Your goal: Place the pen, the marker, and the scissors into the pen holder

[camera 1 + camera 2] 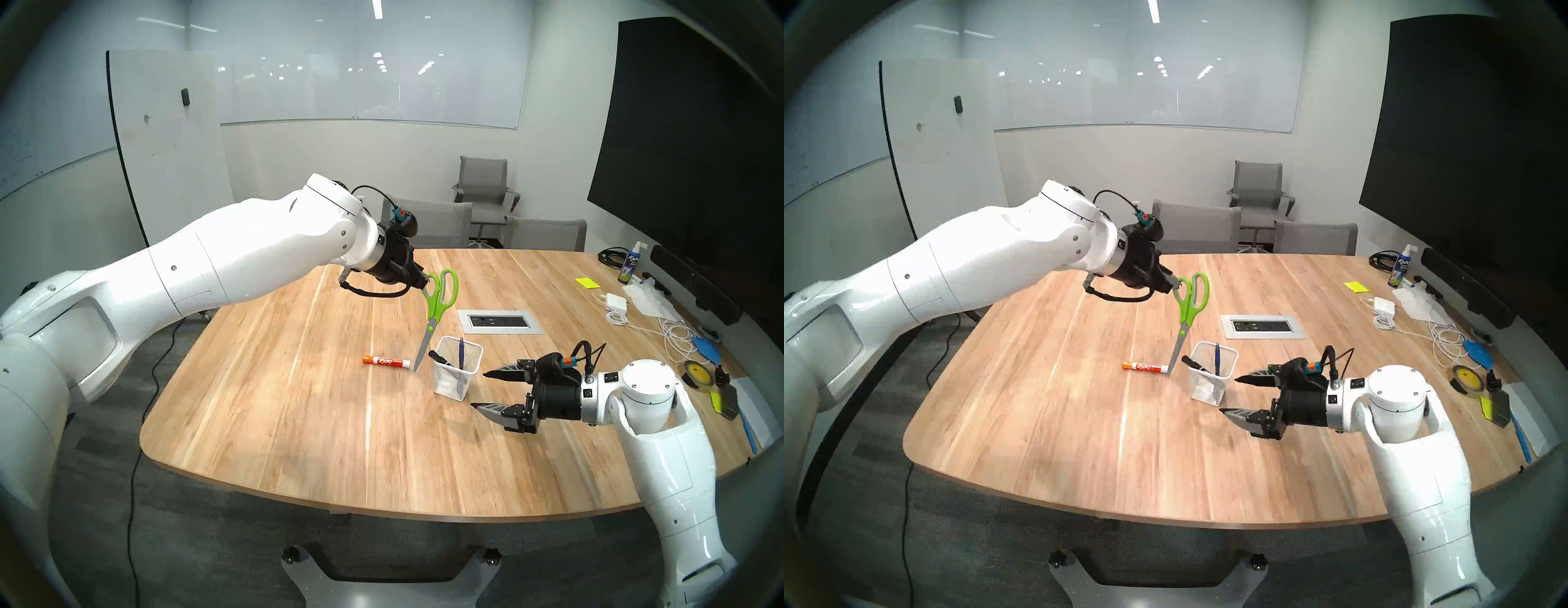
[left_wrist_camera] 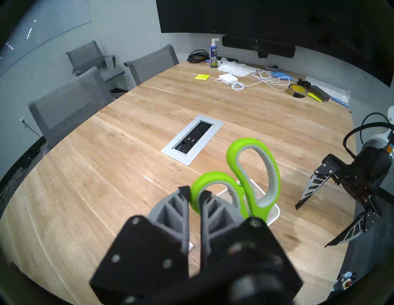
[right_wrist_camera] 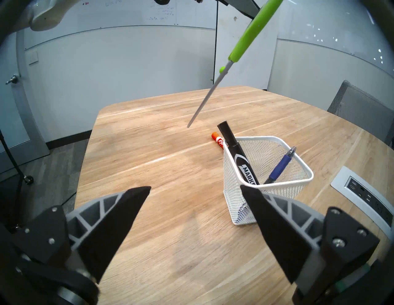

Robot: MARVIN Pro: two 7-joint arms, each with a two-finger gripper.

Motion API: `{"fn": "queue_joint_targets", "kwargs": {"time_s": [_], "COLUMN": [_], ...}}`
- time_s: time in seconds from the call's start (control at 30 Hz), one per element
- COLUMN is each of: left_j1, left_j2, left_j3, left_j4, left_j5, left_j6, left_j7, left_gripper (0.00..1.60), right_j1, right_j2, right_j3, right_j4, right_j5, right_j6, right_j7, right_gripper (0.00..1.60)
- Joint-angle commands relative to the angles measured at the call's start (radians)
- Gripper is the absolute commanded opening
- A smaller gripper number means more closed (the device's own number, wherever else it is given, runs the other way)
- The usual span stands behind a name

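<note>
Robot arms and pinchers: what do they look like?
Both arms are smooth, glossy white shells with rounded joints and small dark screws. Each ends in a silver ring and a black wrist block with a looping black cable on a teal-and-orange plug. The left gripper and right gripper each have two pointed fingers: grey ribbed plastic, like tiny trusses, faced with black pads, bolted to black brackets.
</note>
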Motion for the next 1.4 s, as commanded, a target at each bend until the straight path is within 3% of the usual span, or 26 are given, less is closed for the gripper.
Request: {"fn": "queue_joint_targets", "kwargs": {"time_s": [0.0, 0.33, 0.6, 0.93, 1.37], "left_j1": [-0.03, -0.015, -0.003, 0.012, 0.028], "left_j2": [-0.028, -0.032, -0.037, -0.058, -0.093], "left_j3": [-0.047, -0.059, -0.031, 0.006, -0.003], "left_j4": [-0.015, -0.017, 0.003, 0.05, 0.073], "left_j5": [-0.008, -0.014, 0.042, 0.107, 0.143], "left_j6": [-0.044, -0.083, -0.174, -0.234, -0.328], "left_j7": [0.004, 0.019, -0.026, -0.058, -0.071], "left_gripper": [0.0, 0.0, 0.0, 0.0, 0.0], "right_j1": [0.01, 0.01, 0.01, 0.009, 0.01], "right_j2": [-0.001, -0.001, -0.001, -0.002, -0.002], "right_j3": [0.002, 0.003, 0.003, 0.003, 0.003], "right_j4": [-0.014, -0.015, -0.016, -0.016, -0.015], "right_j5": [0.003, 0.003, 0.003, 0.002, 0.002], "right_j6": [0.001, 0.002, 0.002, 0.003, 0.002], "right_j7": [0.0, 0.0, 0.0, 0.001, 0.001], "right_gripper": [1.6, 1.6, 1.6, 1.6, 1.6]}}
